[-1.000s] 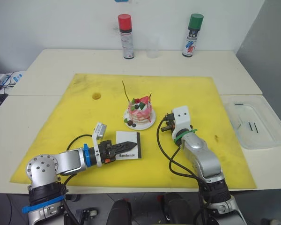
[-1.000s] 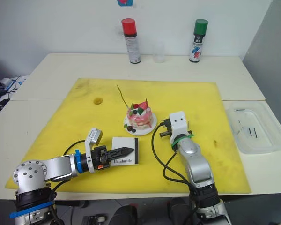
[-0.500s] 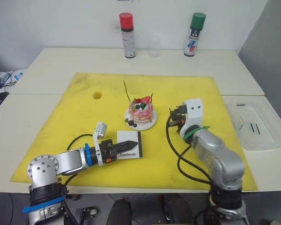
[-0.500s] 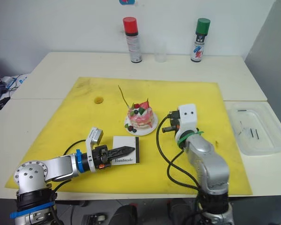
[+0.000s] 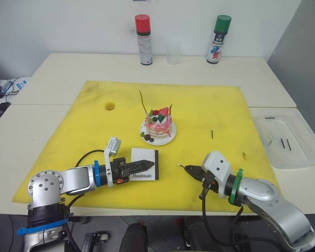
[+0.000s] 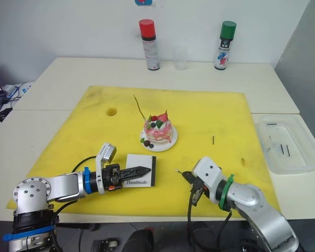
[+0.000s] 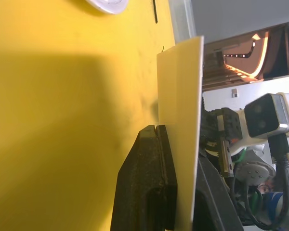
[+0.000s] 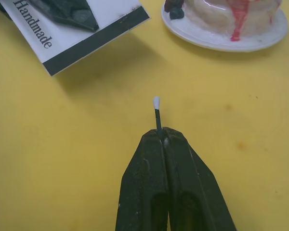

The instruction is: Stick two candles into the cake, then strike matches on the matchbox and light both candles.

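Pinching a match (image 8: 157,111) in our right gripper (image 8: 163,137), lower centre | left gripper (image 5: 145,163) clamps the matchbox (image 5: 145,164) | cake (image 5: 158,125) mid-frame.

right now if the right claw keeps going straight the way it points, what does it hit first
Probably the matchbox: the right claw, shut on a match, aims its white tip toward the box's dark strip, held by the left claw. Depth is unclear.

Two thin tapers, one dark reddish candle (image 5: 142,102) and one shorter candle (image 5: 171,109), are standing in one small pink-and-white cake (image 5: 158,124). One white matchbox (image 5: 145,164) and two spray cans, red-capped (image 5: 142,32) and green-capped (image 5: 219,32), are showing; one loose dark match (image 5: 212,134) is lying on the yellow mat.
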`<control>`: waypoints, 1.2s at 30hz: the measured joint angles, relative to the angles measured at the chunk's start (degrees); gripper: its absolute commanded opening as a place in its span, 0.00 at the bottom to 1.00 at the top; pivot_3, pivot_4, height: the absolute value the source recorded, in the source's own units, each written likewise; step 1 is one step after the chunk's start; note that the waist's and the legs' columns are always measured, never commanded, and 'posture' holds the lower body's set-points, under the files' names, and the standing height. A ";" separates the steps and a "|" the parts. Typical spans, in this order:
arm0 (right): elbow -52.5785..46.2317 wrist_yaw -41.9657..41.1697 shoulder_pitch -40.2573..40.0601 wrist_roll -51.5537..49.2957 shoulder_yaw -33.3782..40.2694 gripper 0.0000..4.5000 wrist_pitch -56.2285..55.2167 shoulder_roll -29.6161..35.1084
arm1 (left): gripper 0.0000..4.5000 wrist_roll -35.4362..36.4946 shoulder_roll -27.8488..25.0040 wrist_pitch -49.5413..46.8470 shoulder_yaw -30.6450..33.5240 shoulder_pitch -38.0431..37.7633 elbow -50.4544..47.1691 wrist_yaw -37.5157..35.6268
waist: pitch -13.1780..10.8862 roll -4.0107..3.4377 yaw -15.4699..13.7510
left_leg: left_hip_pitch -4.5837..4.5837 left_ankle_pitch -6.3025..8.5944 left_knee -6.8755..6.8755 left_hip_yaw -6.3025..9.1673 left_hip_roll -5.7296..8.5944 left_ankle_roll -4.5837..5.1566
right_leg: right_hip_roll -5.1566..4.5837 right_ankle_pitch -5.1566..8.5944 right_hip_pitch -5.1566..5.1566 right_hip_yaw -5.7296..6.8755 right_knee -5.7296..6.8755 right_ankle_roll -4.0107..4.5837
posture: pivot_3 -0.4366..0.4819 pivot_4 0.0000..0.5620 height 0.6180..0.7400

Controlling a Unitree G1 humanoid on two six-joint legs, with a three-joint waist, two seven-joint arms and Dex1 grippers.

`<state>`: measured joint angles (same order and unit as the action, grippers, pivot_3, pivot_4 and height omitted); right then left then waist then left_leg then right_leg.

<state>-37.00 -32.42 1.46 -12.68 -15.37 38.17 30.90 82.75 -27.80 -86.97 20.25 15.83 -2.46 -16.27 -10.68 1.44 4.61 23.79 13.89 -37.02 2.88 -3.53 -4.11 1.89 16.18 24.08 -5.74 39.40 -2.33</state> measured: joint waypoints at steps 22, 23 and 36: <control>9.01 0.04 -1.17 4.77 -0.52 0.37 -13.83 -3.67 | 0.00 11.35 -3.56 5.63 -5.77 -0.11 -0.46 6.92 | 0.00 0.00 -1.61 | 0.01 -0.03 -0.03 0.03 0.00 -0.06 | -0.01 0.02 0.00 0.03 0.14 0.05 | 0.48 0.27 0.70; 9.01 0.05 -1.25 4.83 -0.52 0.37 -13.83 -3.80 | 0.00 11.53 -3.92 6.10 -6.05 -0.21 -0.46 6.90 | 0.00 -0.01 -1.62 | 0.00 -0.03 -0.03 0.03 0.00 -0.06 | -0.01 0.02 0.00 0.03 0.15 0.05 | 0.48 0.27 0.70; 7.82 1.60 -3.69 4.72 -0.20 0.01 -12.20 -5.92 | 0.00 10.67 -6.49 7.79 -7.65 -1.96 -0.36 3.07 | 0.01 0.00 -1.75 | -0.04 -0.15 -0.05 0.06 0.00 -0.25 | -0.01 0.02 -0.02 0.06 0.29 0.06 | 0.48 0.27 0.70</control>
<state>-29.18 -30.82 -2.23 -7.96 -15.56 25.97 24.98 93.42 -34.29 -79.18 12.60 13.87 -2.82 -13.20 -10.67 1.44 2.86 23.74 13.75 -37.07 2.93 -3.53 -4.36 1.88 16.20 24.06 -5.68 39.69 -2.28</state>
